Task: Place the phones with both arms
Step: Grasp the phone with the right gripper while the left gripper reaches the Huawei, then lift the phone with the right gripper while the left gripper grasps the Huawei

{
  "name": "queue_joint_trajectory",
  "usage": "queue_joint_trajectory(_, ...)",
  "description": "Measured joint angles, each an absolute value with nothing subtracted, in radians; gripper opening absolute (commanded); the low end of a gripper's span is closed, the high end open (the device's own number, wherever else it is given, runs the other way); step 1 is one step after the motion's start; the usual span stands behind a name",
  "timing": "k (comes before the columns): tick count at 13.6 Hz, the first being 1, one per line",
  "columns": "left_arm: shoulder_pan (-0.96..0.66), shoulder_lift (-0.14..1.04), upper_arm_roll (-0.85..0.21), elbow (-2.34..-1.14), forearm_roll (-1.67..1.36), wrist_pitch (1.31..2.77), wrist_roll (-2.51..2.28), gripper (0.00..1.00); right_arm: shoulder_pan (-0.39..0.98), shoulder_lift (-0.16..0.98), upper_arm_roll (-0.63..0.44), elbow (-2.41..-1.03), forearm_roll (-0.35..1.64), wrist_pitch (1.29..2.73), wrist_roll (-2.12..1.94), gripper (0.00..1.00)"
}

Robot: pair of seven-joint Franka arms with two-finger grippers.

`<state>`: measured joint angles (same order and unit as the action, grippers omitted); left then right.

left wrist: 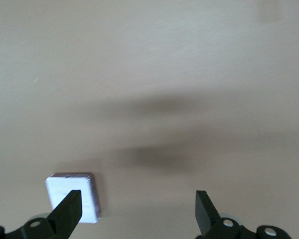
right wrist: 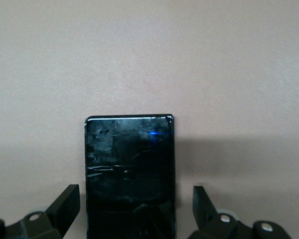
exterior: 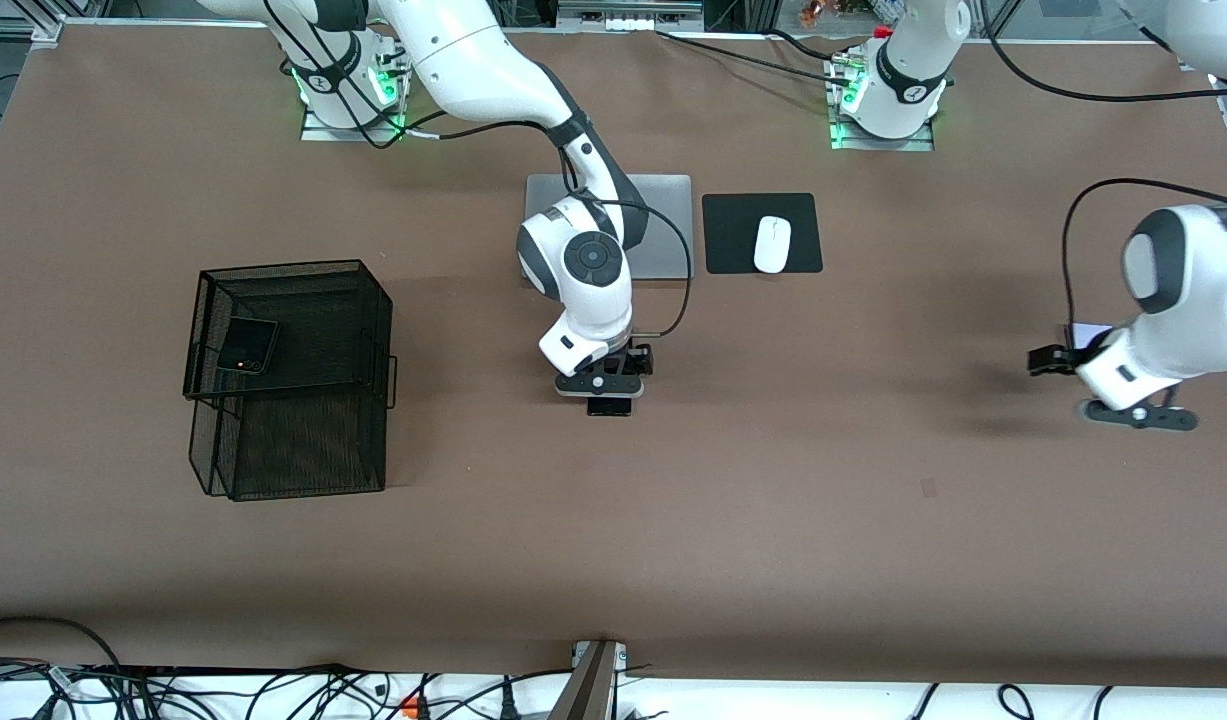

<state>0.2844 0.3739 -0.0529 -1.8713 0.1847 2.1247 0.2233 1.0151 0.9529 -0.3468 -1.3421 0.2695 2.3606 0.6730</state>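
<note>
Over the long slim black slab (right wrist: 130, 174), right fingers (right wrist: 65, 201) spread; left fingers (left wrist: 69, 208) apart

Right pincer (right wrist: 134, 211) fingers spread wide, long slim black phone (right wrist: 130, 174) lying flat on tabletop (right wrist: 149, 59) between them, neither finger touching it.

I see a black wire-mesh basket (exterior: 303, 400) standing on the brown worktop (exterior: 773, 520) toward the right arm's end. A grey laptop (exterior: 663, 225) lies closed near the bases, and beside it a white mouse (exterior: 772, 244) rests on a black mousepad (exterior: 733, 235).
</note>
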Motion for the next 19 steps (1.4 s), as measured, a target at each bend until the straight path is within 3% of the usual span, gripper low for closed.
queue_joint_trajectory(3,0.372,0.374,-0.054,-1.888,0.185,2.162,0.336,1.00,1.027,0.963,-0.347,-1.342,0.270,2.361,0.673,1.00)
queue_joint_trajectory(6,0.459,0.378,-0.054,-1.971,0.185,2.323,0.447,1.00,1.035,0.972,-0.347,-1.342,0.270,2.361,0.671,0.99)
queue_joint_trajectory(7,0.482,0.384,-0.054,-2.001,0.185,2.374,0.462,1.00,1.039,0.976,-0.348,-1.342,0.269,2.361,0.671,0.90)
queue_joint_trajectory(8,0.503,0.392,-0.055,-2.027,0.185,2.418,0.469,1.00,1.042,0.976,-0.351,-1.342,0.269,2.361,0.669,0.48)
queue_joint_trajectory(9,0.520,0.400,-0.055,-2.050,0.185,2.457,0.474,1.00,1.044,0.976,-0.353,-1.340,0.269,2.362,0.666,0.27)
queue_joint_trajectory(11,0.541,0.416,-0.056,-2.095,0.185,2.542,0.480,1.00,1.045,0.975,-0.355,-1.337,0.268,2.361,0.663,0.20)
queue_joint_trajectory(13,0.562,0.437,-0.058,-2.132,0.185,2.614,0.480,1.00,1.047,0.974,-0.356,-1.334,0.268,2.359,0.660,0.03)
queue_joint_trajectory(19,0.678,0.475,-0.121,-2.144,0.171,2.668,0.477,1.00,1.047,0.975,-0.368,-1.334,0.265,2.355,0.655,0.00)
